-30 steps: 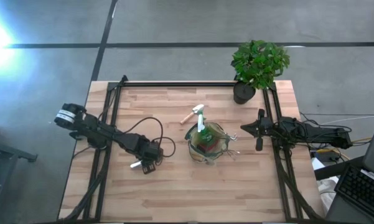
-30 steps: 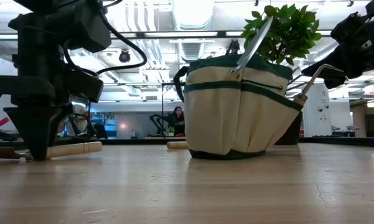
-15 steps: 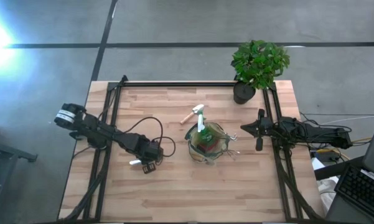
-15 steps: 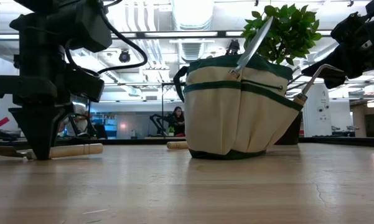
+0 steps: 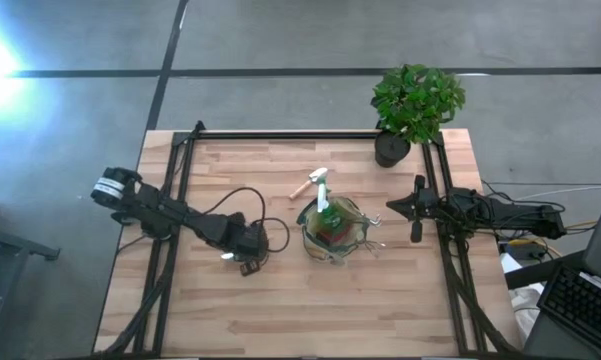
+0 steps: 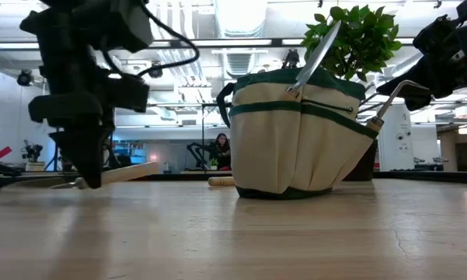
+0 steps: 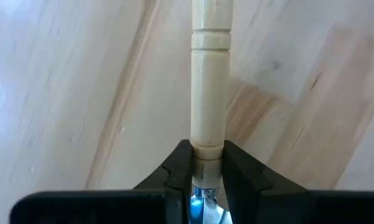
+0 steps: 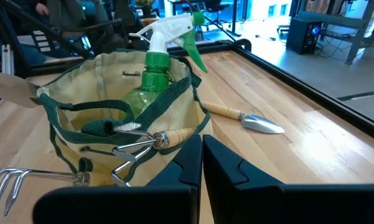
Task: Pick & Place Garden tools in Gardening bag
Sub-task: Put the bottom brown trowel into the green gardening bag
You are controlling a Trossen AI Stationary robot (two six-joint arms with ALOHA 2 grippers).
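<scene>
My left gripper point(image 5: 240, 262) is shut on a garden tool with a light wooden handle point(image 6: 132, 171), left of the gardening bag point(image 5: 332, 230). The tool's head shows to the left of the fingers. The bag stands upright at the table's middle point(image 6: 299, 132) and holds a green spray bottle point(image 8: 154, 74), a hand rake point(image 8: 134, 148) and other tools. A trowel point(image 5: 305, 185) lies flat on the table behind the bag and also shows in the right wrist view point(image 8: 246, 118). My right gripper point(image 5: 390, 208) is shut and empty, in the air just right of the bag. My left gripper pinches the wooden handle at its end by the metal neck point(image 7: 208, 152) between its two fingers point(image 7: 177, 171). The fingers point down and lie across the handle. The handle slants, its free end point(image 6: 155, 166) raised off the table.
A potted green plant point(image 5: 415, 100) stands at the table's far right corner. A black frame rail point(image 5: 300, 135) runs along the far edge and down both sides. A second rake's tines point(image 8: 6, 180) stick out of the bag's side pocket toward my right gripper.
My left gripper has gone toward the bag and risen a little with the tool. The handle, which lay flat on the table, now slants with its free end lifted. My right arm has kept still.
</scene>
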